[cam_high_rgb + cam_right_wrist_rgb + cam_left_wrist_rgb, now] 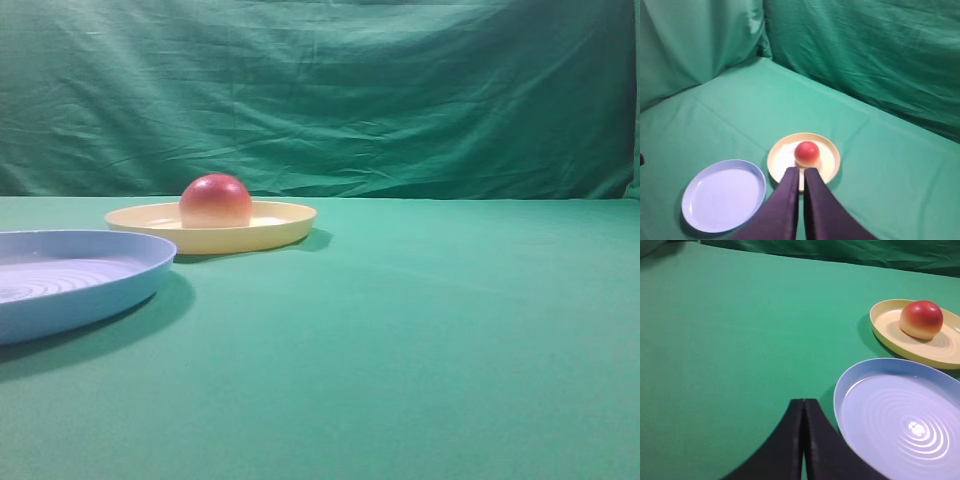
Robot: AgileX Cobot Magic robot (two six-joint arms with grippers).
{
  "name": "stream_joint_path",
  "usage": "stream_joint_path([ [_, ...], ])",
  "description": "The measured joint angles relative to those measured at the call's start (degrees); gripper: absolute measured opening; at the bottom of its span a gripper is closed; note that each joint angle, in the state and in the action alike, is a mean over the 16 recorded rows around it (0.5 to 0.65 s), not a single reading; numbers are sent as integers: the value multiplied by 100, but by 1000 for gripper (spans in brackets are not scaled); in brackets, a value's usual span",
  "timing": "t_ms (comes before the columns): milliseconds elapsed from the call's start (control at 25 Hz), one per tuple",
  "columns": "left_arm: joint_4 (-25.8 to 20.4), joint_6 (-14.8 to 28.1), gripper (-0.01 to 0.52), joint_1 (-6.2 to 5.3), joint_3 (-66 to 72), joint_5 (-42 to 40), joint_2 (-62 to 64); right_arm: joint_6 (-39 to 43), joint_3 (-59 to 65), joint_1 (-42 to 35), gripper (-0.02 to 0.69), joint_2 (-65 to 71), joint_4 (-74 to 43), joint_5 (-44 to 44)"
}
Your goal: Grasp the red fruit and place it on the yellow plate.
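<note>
Exterior high view: red fruit (215, 201) already sits on the yellow plate (285, 226), nothing gripping it, no arm in shot. Looks like the placing is done; at most a retreat is left, my read.

Right hand (800, 172): fingers together, empty, raised well back; fruit and plate lie ahead of and below its tips. Left hand (803, 405): fingers pressed together, empty, low over the desk (740, 340); blue plate (900, 420) just to its right, yellow plate beyond that.

Count: one fruit, one yellow plate, one blue plate, two hands.
</note>
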Motion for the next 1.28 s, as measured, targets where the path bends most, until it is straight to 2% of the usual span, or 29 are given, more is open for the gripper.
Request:
stream_joint_path([
  [320,0,0,0,0,0,0,0,-9,2116,-968,0,-1993,-104,-1022],
  [640,0,0,0,0,0,0,0,-273,4015,-1698,0,-3351,-158,-2195],
  [1000,0,0,0,0,0,0,0,-720,5990,-1965,0,-4431,-243,-3299],
  [1280,0,0,0,0,0,0,0,-836,7187,-1970,0,-5002,-275,-3825],
])
